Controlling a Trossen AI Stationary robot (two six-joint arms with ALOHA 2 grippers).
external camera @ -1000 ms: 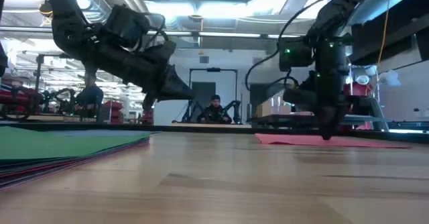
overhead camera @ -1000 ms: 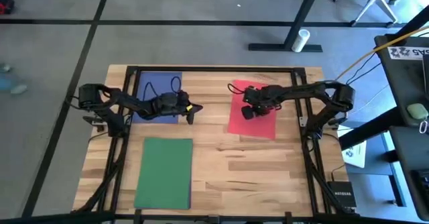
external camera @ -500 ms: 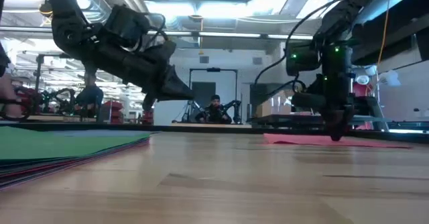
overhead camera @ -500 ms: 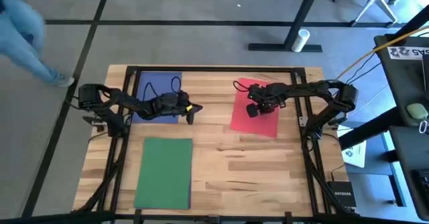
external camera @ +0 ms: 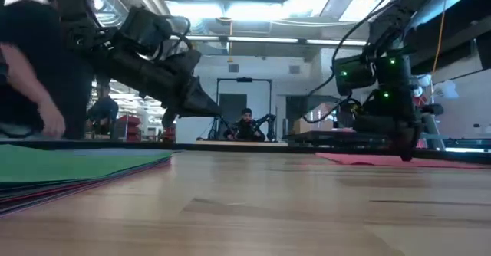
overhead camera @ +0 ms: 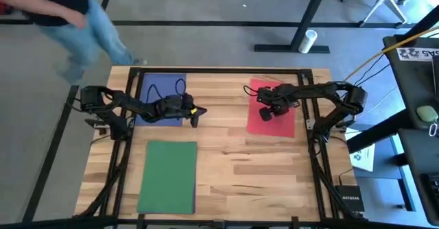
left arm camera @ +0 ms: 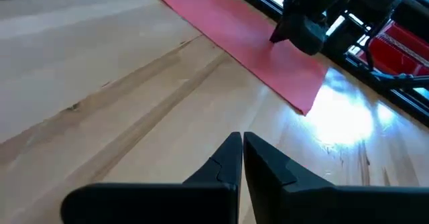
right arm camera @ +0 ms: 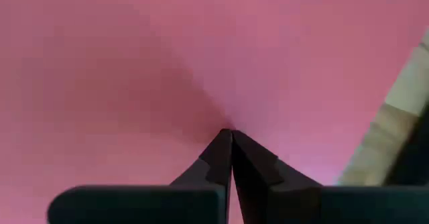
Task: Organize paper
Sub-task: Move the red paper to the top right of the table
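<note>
My right gripper presses its closed tips down on the red sheet, which lies flat to the right of the blue sheet. My left gripper, closed and empty, hangs just right of the blue sheet. The green sheet tops a stack nearer the front.

Hidden, cropped, blurred

The person is cut by the high view's top edge and motion-blurred. Sheets under the green sheet show only as edge slivers in the low view; their count is unclear.
</note>
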